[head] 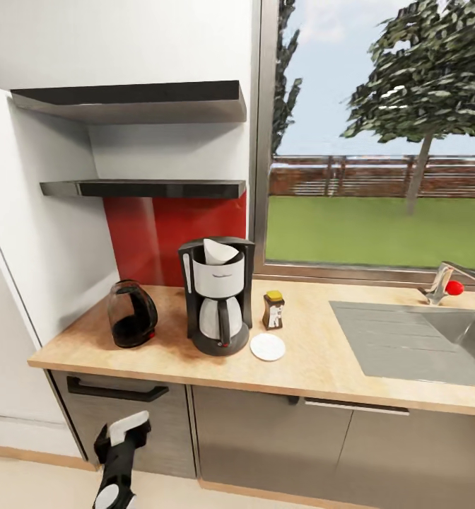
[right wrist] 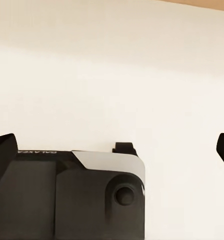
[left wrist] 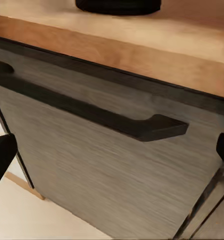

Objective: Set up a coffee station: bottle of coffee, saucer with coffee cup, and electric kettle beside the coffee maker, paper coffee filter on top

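On the wooden countertop [head: 315,353] in front of me, the coffee maker [head: 216,293] stands before the red backsplash [head: 170,233], with a white paper coffee filter [head: 218,250] sitting in its top. Just to one side of it, toward the white cabinet wall, is the dark electric kettle [head: 131,314]; on the sink side, the bottle of coffee [head: 273,309] with its yellow cap stands near the machine, and the white saucer [head: 267,346] lies flat just in front of that bottle, with nothing on it. The sink [head: 421,339] and its faucet [head: 442,281] are farther along under the window [head: 379,141]. My left gripper [left wrist: 112,150] hangs low in front of the grey drawer [left wrist: 102,175], facing its black handle [left wrist: 92,112], fingers spread wide with nothing between them. My right gripper [right wrist: 112,150] is also spread wide and empty, pointing down at the pale floor [right wrist: 117,75] above part of my own base [right wrist: 67,195].
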